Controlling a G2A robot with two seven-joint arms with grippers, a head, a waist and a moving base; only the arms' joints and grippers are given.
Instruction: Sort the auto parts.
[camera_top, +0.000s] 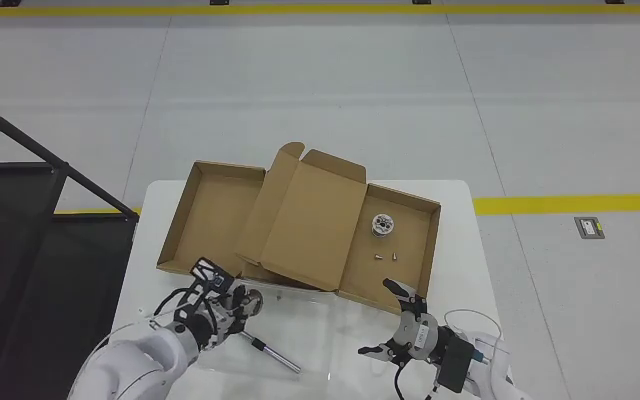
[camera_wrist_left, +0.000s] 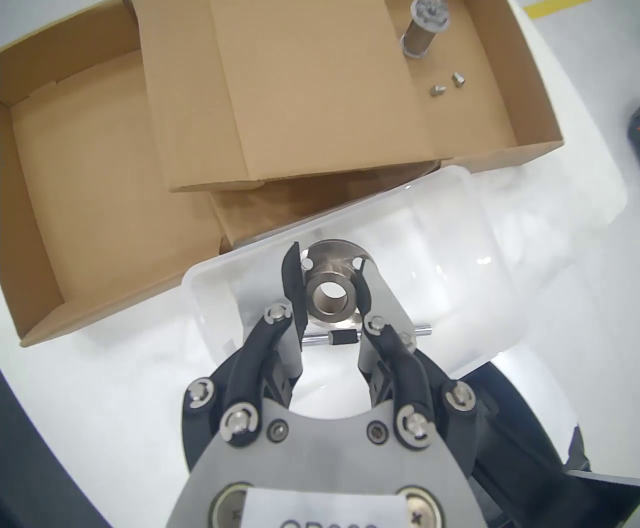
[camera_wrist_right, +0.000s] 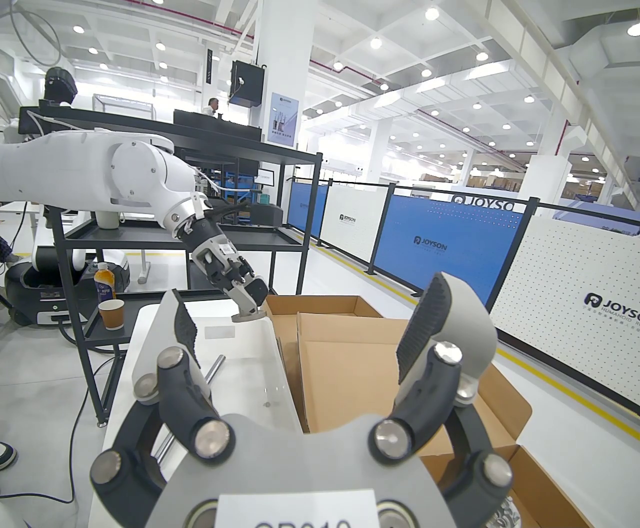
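Clamped in my left fingers (camera_wrist_left: 293, 286): one flanged bushing (camera_wrist_left: 330, 296) beside the cardboard box (camera_wrist_left: 100, 175); right fingers (camera_wrist_right: 431, 322) released. Two screws (camera_wrist_left: 437, 90), one cylinder (camera_wrist_left: 419, 37) inside.

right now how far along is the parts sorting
Looks done: a cylindrical part and two small screws lie in the cardboard box. In hand: the left gripper holds a flanged bushing above the clear tray. Remaining: a rod in that tray; the right gripper is open.

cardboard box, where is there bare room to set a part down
The compartment between the box wall and the folded flap is bare. Past the flap, a metal cylinder and two screws sit in the other compartment; most of it is free.
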